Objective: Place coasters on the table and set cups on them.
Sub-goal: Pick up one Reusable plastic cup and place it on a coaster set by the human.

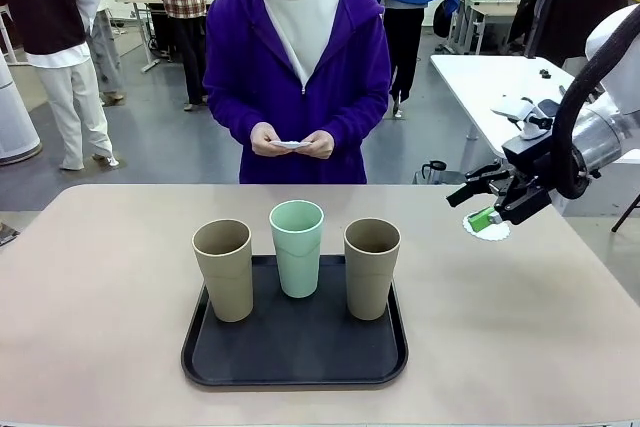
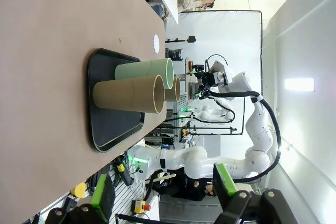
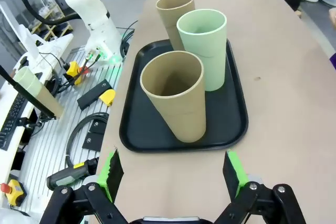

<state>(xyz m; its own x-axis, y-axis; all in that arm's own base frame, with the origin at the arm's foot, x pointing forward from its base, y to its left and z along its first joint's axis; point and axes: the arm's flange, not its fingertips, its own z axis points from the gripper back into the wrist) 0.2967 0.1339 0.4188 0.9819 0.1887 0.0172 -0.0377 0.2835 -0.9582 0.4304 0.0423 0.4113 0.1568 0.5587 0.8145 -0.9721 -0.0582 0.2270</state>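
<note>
Left jaws spread wide, empty, by the left end of the surface [image 1: 90, 327]. Mid-surface on a black tray [image 1: 295, 372], upright: left tan cup [image 1: 223, 272], mint cup [image 1: 297, 247], right tan cup [image 1: 371, 269]. Behind, white coasters [image 1: 290, 145] in the person's hands [image 1: 265, 139]. Far right, one coaster [image 1: 489, 233] flat on the surface, right jaws well above the surface, wide open, gripping nothing.

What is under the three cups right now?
The black tray; the cups stand upright on it. Their bases cover whatever is directly beneath. One coaster lies apart on the table.
</note>
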